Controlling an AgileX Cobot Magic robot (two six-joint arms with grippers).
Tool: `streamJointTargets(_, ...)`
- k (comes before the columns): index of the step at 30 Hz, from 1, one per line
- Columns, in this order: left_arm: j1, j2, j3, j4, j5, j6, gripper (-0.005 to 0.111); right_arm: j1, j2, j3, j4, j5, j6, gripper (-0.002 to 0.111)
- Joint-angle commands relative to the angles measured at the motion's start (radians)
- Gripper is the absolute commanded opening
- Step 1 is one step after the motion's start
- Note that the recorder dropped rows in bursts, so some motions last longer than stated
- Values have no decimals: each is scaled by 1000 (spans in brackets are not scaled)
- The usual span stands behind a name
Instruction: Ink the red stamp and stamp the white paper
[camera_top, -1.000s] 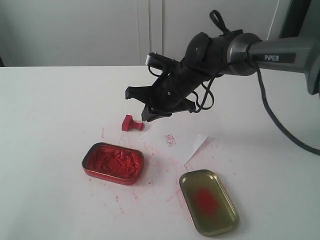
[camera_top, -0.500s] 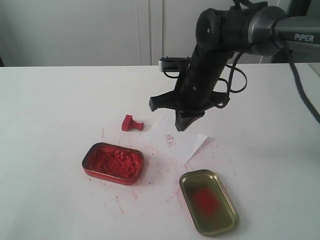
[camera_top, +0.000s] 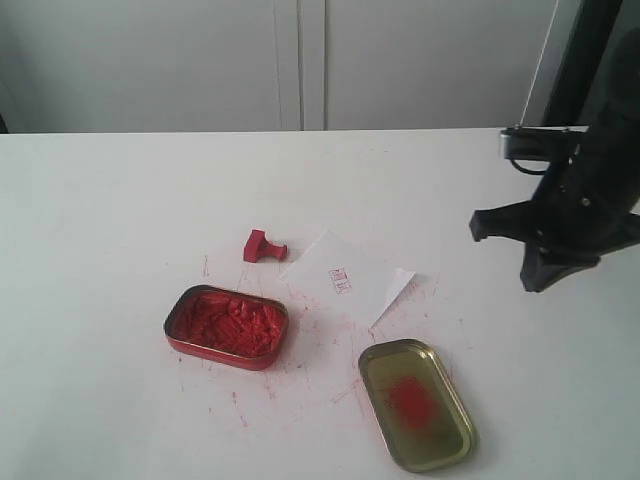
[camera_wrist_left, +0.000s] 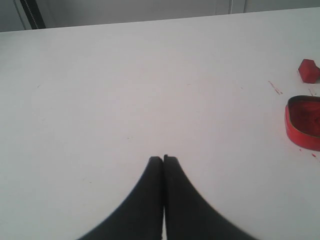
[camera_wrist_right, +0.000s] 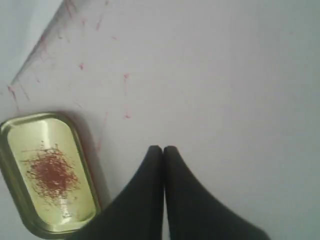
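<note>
**Red stamp lies on its side beside the paper, both grippers closed and empty**

The red stamp (camera_top: 263, 245) lies tipped over on the white table (camera_top: 100, 200), left of centre in the exterior view, just off the left corner of the white paper (camera_top: 345, 278). The paper lies flat at mid-frame, with a small red imprint (camera_top: 339, 279) near its middle. Nothing covers either of them.

Starting at the left of the exterior view, the red tin (camera_top: 226, 326) of lumpy ink paste sits below the stamp, near it but apart. Red specks and thin smears mark the tabletop around the tin and the paper. At lower centre-right lies the gold lid (camera_top: 416, 403), open side up, with a red smear in its floor; it lies near the paper's lower edge without touching it. At the right edge the right gripper (camera_top: 545, 262) hangs above the table, well clear of the paper and the stamp.

The left wrist view shows what the exterior view does not: the left gripper (camera_wrist_left: 163, 159), its two dark fingers pressed together over bare table, with the stamp (camera_wrist_left: 308, 70) and the tin's rim (camera_wrist_left: 300, 125) at the frame's right edge. The right wrist view shows the right gripper (camera_wrist_right: 162, 148) with its fingers likewise together and nothing between them, the gold lid (camera_wrist_right: 45, 172) at the lower left, and a corner of the paper (camera_wrist_right: 30, 35) at the upper left.
</note>
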Motion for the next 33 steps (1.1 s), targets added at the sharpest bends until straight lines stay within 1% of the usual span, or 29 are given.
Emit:
streamJointTargets(1, -3, -4, 3, 1, -4, -1, 0, -23, -139, 112, -120, -22, -15, 0)
streamJointTargets(6, -3, -4, 3, 1, -4, -1, 0, -23, -337, 273, -138, -82, -15, 0)
streamJointTargets(11, -3, -4, 3, 1, -4, -1, 0, -23, -463, 357, -138, -135, -15, 0)
streamJointTargets(21, -3, -4, 3, 1, -4, -1, 0, -23, -740, 537, -138, -296, -15, 0)
streamJointTargets(26, -3, -4, 3, 1, -4, -1, 0, -23, -891, 603, -138, -333, -15, 0)
streamJointTargets(33, -3, -4, 3, 1, -4, -1, 0, -23, -1119, 681, -138, -338, -9, 0)
